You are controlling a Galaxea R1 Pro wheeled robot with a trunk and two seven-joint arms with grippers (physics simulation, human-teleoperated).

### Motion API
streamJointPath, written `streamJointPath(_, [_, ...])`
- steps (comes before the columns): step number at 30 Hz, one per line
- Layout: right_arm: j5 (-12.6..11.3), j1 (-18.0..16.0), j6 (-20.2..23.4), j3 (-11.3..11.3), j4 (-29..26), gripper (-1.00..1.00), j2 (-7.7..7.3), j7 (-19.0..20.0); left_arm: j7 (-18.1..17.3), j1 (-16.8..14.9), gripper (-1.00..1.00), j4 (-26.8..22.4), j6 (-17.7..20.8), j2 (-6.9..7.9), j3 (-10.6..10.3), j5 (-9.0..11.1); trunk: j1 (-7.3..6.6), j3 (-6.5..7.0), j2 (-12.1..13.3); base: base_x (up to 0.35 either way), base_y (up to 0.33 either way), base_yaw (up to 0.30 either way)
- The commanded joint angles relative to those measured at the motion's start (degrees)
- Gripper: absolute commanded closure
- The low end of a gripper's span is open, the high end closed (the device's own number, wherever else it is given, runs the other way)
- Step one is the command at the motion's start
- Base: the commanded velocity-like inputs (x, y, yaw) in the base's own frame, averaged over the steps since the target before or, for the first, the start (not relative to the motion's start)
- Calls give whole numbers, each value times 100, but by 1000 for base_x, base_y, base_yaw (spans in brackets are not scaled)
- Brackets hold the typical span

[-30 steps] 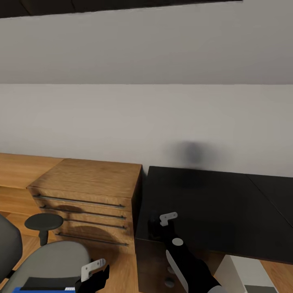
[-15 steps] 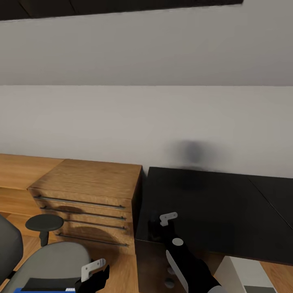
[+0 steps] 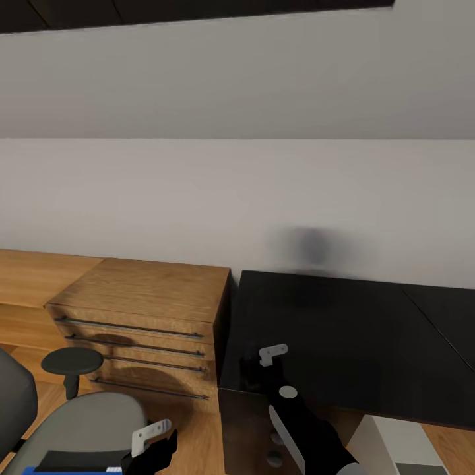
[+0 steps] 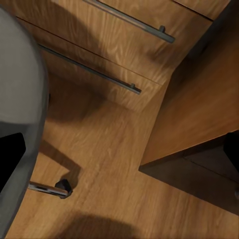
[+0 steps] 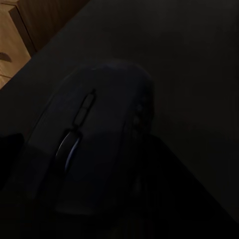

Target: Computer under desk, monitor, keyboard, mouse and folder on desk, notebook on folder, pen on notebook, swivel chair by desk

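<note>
My right gripper [image 3: 254, 369] hangs over the near left corner of the desk [image 3: 369, 336], whose glossy black top runs away to the right along the pale wall [image 3: 198, 191]. In my right wrist view the mouse [image 5: 94, 144] sits close under that gripper, a dark rounded body with its scroll wheel showing, lying on or just above the black top; whether it touches the surface I cannot tell. A dark finger [image 5: 12, 149] shows at one side of the mouse and another dark edge runs along its other side, so my right jaws seem to stand around it, but the picture is too dim to say whether they grip it or are parted. My left gripper [image 3: 155, 452] is low, just beside the front edge of the swivel chair [image 3: 79, 422], and I cannot tell how its jaws stand; dark finger tips only peek in at the edges of my left wrist view. That view looks down on the wooden floor [image 4: 109, 164], the grey seat edge, a castor [image 4: 63, 186] on a chrome leg and the drawer fronts of the wooden chest of drawers [image 3: 142, 310], which stands against the desk's left end. The blue folder [image 3: 66, 470] lies on the chair seat, its edge just showing, with something dark lying behind it on the seat.
</note>
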Motion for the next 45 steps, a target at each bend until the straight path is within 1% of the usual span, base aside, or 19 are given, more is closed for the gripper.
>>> streamJointPath(1, [-74, -4, 25, 25, -9, 100, -4, -49, 48, -4, -100, -11, 15, 7, -21, 38, 0, -6, -4, 0, 0, 0])
streamJointPath(15, [-67, -4, 25, 25, -9, 100, -4, -49, 50, -3, -100, -11, 15, 7, -21, 38, 0, -6, -4, 0, 0, 0])
streamJointPath(16, [-66, -4, 25, 26, -9, -100, -4, -49, 49, -2, -100, -11, 15, 7, -21, 38, 0, -6, -4, 0, 0, 0])
streamJointPath(45, [-73, -4, 25, 32, -35, -100, -11, -47, 51, -2, -100, -11, 21, 7, -21, 38, 0, -6, -4, 0, 0, 0])
